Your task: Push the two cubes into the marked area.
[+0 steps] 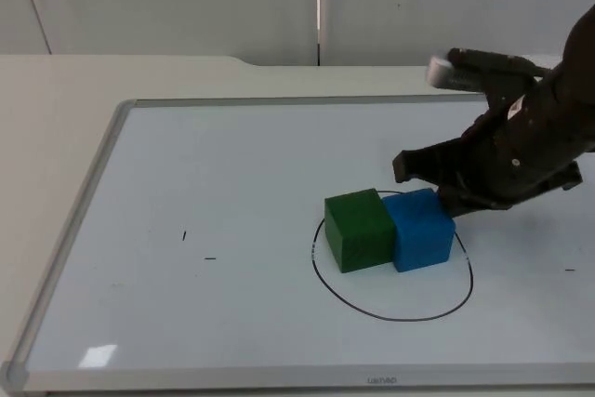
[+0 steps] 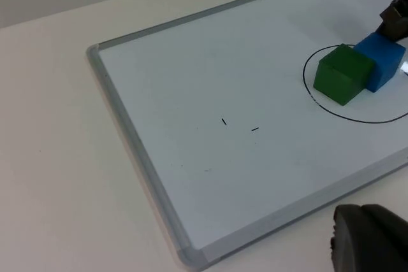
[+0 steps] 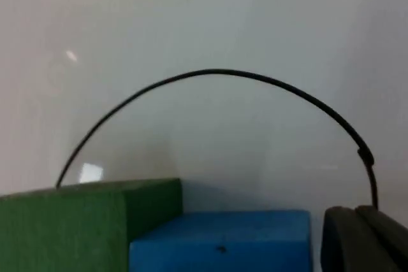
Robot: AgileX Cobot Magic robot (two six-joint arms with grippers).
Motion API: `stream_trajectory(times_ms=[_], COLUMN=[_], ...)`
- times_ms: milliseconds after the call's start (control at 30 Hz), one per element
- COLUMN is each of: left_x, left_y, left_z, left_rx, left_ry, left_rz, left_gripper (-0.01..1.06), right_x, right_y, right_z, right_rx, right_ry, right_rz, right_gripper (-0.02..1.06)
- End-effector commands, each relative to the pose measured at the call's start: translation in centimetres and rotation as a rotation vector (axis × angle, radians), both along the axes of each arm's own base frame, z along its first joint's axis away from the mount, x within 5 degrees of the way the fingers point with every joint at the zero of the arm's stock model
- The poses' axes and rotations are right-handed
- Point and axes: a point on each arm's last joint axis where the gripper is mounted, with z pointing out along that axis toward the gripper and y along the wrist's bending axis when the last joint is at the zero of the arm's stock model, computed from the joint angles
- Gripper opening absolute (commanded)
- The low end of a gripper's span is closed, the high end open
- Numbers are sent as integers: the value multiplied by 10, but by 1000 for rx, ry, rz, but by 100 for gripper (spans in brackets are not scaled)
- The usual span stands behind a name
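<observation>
Showing the whiteboard (image 1: 232, 183) flat on the worktop (image 1: 56, 137), with the drawn oval (image 1: 390, 315) toward its right; the green cube (image 1: 359, 230) and blue cube (image 1: 421, 228) touch side by side, the pair's long axis running left-right, both apparently within the line, the green one close to its left edge; the right pincer (image 1: 437, 183) sits just behind the blue cube, nearer arm, closed; the left pincer (image 2: 370, 240) waits off the board, likewise closed.

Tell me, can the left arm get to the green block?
Probably yes. The green block has open whiteboard on its left side; the blue block and right gripper crowd only its right side.
</observation>
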Motion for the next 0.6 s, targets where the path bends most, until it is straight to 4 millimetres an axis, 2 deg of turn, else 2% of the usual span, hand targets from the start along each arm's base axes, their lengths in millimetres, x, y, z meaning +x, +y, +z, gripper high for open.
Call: stream_trajectory(times_ms=[0,67,133,233,267,367,400,433,467,533,567], left_x=[0,0,0,0,0,0,0,0,0,0,0], left_y=[0,0,0,0,0,0,0,0,0,0,0], left_z=[-2,-2,-2,-2,-2,-2,-2,-2,-2,-2,-2], left_rx=[0,0,0,0,0,0,0,0,0,0,0], left_ry=[7,7,7,7,7,7,7,7,7,7,7], left_rz=[8,8,8,8,8,8,8,8,8,8,8], left_gripper=[0,0,0,0,0,0,0,0,0,0,0], right_x=[3,4,6,4,4,-9,-9,-16,-29,-49,-49], right_y=[-8,-15,-31,-60,-60,-84,-84,-90,-97,-102,-102], right_z=[13,19,37,75,75,124,124,142,170,203,203], right_rx=[-22,-33,-58,-103,-103,-150,-150,-156,-145,-128,-128], right_ry=[-28,-33,-51,-102,-102,-200,-200,-245,-314,-409,-409], right_rz=[24,24,23,11,11,3,3,-2,-20,-31,-31], right_gripper=[0,0,0,0,0,0,0,0,0,0,0])
